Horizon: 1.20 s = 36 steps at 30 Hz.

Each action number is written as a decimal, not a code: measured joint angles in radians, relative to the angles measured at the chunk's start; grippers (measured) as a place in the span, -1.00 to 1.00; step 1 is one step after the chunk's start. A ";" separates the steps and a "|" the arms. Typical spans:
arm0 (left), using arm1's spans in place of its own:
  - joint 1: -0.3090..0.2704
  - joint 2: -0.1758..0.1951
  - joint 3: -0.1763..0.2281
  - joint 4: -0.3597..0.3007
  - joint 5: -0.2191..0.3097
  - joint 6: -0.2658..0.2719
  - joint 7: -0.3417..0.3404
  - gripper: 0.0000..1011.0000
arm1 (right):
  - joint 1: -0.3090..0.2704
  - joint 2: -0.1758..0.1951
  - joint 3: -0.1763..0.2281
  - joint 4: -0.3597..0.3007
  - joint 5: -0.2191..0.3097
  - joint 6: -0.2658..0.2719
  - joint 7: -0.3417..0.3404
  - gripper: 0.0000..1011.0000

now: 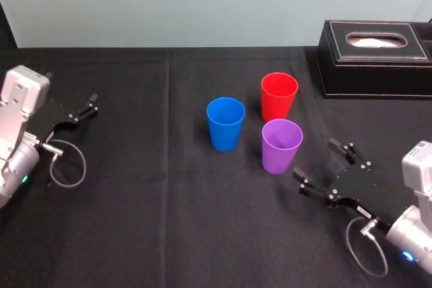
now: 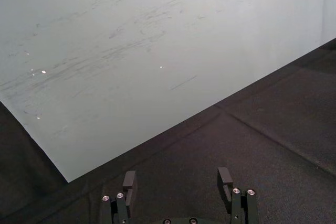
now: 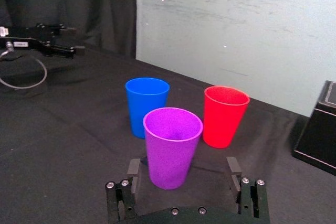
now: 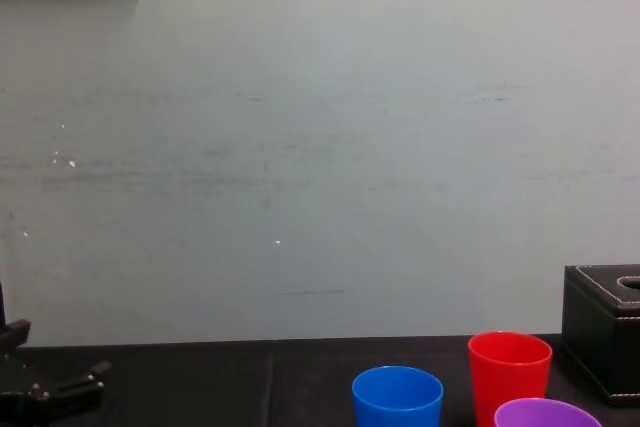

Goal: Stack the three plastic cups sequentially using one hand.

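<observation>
- Left claw [image 1: 91, 104], black: is resting at the far left of the black cloth-covered desk [image 1: 135, 200], fingers spread, holding nothing.
- Blue tapered plastic cup [image 1: 225, 123]: is standing upright, mouth up, apart from the others.
- Red tapered plastic cup [image 1: 279, 96]: is standing upright just behind the purple one.
- Purple tapered plastic cup [image 1: 281, 146]: is standing upright.
- Right claw [image 1: 314, 159], black: is pointing at the purple cup from nearby, fingers spread, empty.
- Progress: nothing is nesting yet, so both stackings appear to be pending.

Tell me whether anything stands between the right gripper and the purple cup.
Nothing visible does. The open right gripper faces the purple cup across bare black cloth. The blue cup and red cup stand beyond it, the black box off to the side. The left gripper is parked far left.
</observation>
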<state>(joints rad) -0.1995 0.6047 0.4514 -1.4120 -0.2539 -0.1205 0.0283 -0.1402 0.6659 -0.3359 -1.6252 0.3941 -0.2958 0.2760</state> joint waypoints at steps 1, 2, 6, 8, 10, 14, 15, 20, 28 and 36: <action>0.000 0.000 0.000 0.000 0.000 0.000 0.000 0.99 | 0.001 -0.002 -0.001 -0.001 -0.003 0.003 0.001 0.99; 0.000 0.000 0.000 0.000 0.000 0.000 0.000 0.99 | 0.003 -0.005 -0.002 -0.002 -0.006 0.006 0.002 0.99; 0.000 0.000 0.000 0.000 0.000 0.000 0.000 0.99 | 0.014 -0.024 -0.005 -0.003 -0.006 0.031 0.015 0.99; 0.000 0.000 0.000 0.000 0.000 0.000 0.000 0.99 | 0.021 -0.037 -0.006 -0.003 -0.006 0.042 0.019 0.99; 0.000 0.000 0.000 0.000 0.000 0.000 0.000 0.99 | 0.026 -0.045 -0.007 -0.001 -0.005 0.049 0.022 0.99; 0.000 0.000 0.000 0.000 0.000 0.000 0.000 0.99 | 0.044 -0.070 -0.009 0.011 -0.006 0.066 0.026 0.99; 0.000 0.000 0.000 0.000 0.000 0.000 0.000 0.99 | 0.050 -0.078 -0.010 0.016 -0.008 0.071 0.028 0.99; 0.000 0.000 0.000 0.000 0.000 0.000 0.000 0.99 | 0.071 -0.105 -0.011 0.033 -0.015 0.086 0.031 0.99; 0.000 0.000 0.000 0.000 0.000 0.000 0.000 0.99 | 0.095 -0.145 -0.006 0.067 -0.023 0.094 0.041 0.99; 0.000 0.000 0.000 0.000 0.000 0.000 0.000 0.99 | 0.117 -0.187 -0.001 0.108 -0.036 0.097 0.048 0.99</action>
<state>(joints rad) -0.1995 0.6047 0.4514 -1.4120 -0.2539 -0.1205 0.0283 -0.0235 0.4784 -0.3368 -1.5170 0.3581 -0.1987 0.3244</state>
